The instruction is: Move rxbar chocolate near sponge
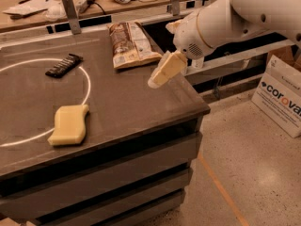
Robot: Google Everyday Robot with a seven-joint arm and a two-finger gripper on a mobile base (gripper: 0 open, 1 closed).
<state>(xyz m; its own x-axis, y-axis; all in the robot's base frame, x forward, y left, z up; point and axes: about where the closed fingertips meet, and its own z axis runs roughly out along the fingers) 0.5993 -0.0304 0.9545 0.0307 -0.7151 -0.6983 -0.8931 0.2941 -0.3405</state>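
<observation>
The rxbar chocolate, a small flat black wrapper, lies at the far left of the dark tabletop, across a white circle line. The pale yellow sponge lies nearer the front left, about a hand's length below the bar. My gripper hangs over the table's right side, its cream fingers pointing down-left, just below the chip bag. It is far to the right of both the bar and the sponge and holds nothing.
A brown-and-white chip bag lies at the back right of the table. The table's right edge drops to the floor, where a white "corova" box stands. A cluttered bench runs behind the table.
</observation>
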